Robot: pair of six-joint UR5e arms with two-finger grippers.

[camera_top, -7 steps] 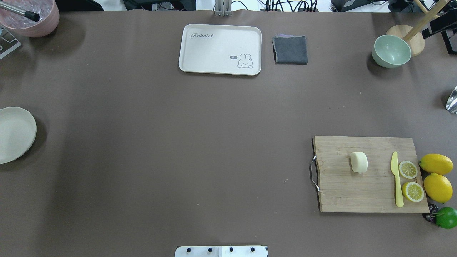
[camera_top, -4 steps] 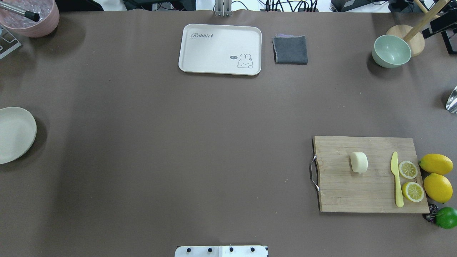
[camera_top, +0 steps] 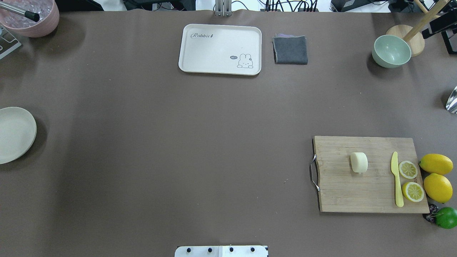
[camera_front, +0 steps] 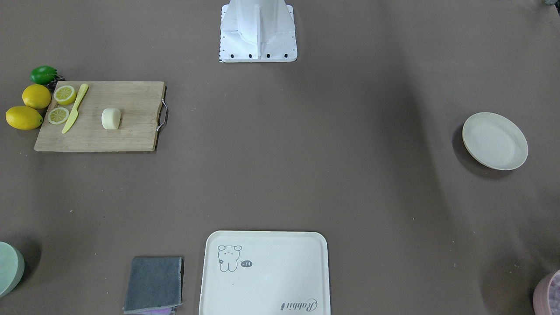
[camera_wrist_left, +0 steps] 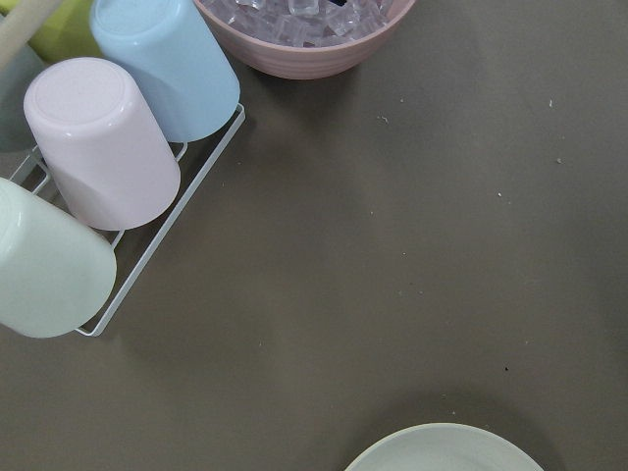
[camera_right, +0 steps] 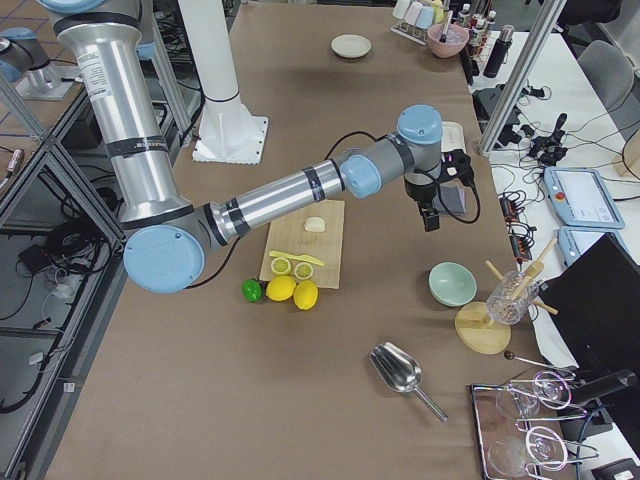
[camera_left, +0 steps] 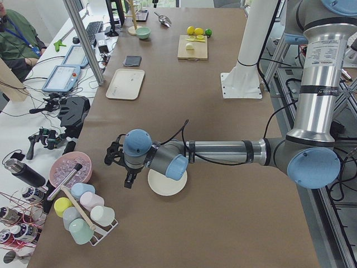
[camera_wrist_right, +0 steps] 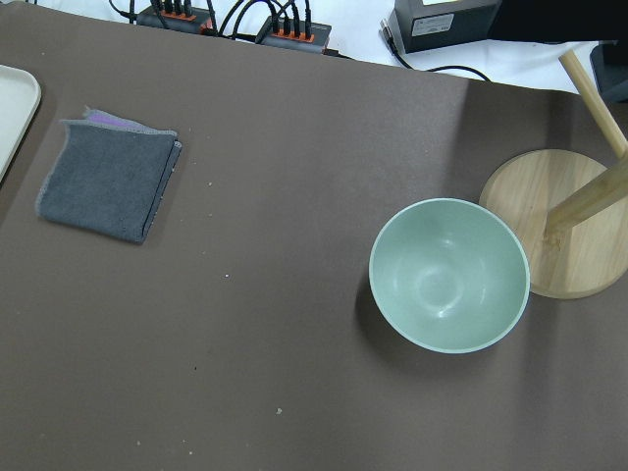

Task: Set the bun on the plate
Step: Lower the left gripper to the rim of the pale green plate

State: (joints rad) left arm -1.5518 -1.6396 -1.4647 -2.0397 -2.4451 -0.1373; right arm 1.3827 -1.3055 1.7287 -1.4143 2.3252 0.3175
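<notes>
one white robot base (camera_top: pixel 221 251) sits at the near edge of the table (camera_top: pixel 178 142). past it, on the robot's right, a wooden cutting board (camera_top: pixel 342 192) lies flat, and the bun (camera_top: pixel 358 162) rests on it near the middle, touching nothing but the wood. a yellow knife (camera_top: pixel 396 180) and two lemon halves (camera_top: pixel 408 169) lie along the board's outer side. two whole lemons (camera_top: pixel 437 187) and a lime (camera_top: pixel 446 217) sit just off it.

at about the same depth, the plate (camera_top: pixel 16 135) sits at the table's left edge, well apart from the bun. the left gripper (camera_left: pixel 129 183) hovers just beside the plate, on the side of a rack of upturned cups (camera_wrist_left: pixel 103 142) and a pink bowl (camera_wrist_left: pixel 304 54) of ice. its jaws stand wide open.

farther out, the right gripper (camera_right: pixel 431 222) hangs over the table between a folded grey cloth (camera_wrist_right: pixel 110 182) and a green bowl (camera_wrist_right: pixel 449 275), well away from the board. it is wide open too. near the far edge a cream tray (camera_top: pixel 220 49) with a rabbit drawing lies beside the cloth, and a round wooden stand (camera_wrist_right: pixel 554 221) sits just beside the green bowl.
</notes>
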